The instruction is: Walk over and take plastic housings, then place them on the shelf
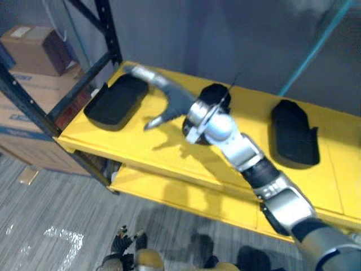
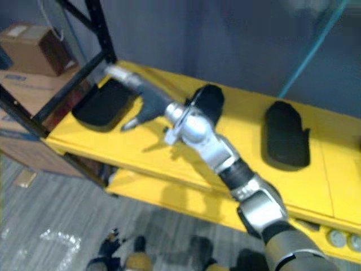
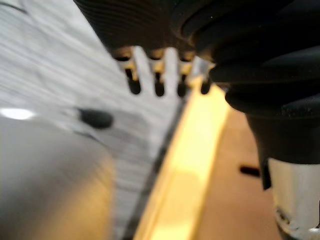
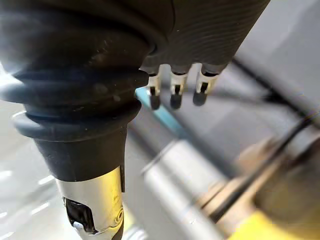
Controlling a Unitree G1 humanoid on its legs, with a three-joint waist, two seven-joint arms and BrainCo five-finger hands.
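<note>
Three black plastic housings are lying flat on the top yellow shelf. The middle housing is sitting near the back of the shelf, and the robot's right wrist is hiding part of it. The left housing is lying well off to the left of the middle housing, close to the shelf's end. The right housing is lying well off to the right of the middle housing. None of the three is touching another.

The right hand is reaching out over the shelf, just to the left of the middle housing, in the gap between it and the left housing. Its fingers are sticking out straight and spread wide from the thumb, and the hand is holding nothing. I cannot tell if it is touching the shelf.

The left hand is hanging low, far below the middle housing and near the grey floor. Its fingers are hanging loose and straight, holding nothing.

A second yellow shelf is sitting below the middle housing. A black post is standing up to its left, and brown boxes are sitting farther left, past the post. A teal pole is leaning to its right, behind the shelf.
</note>
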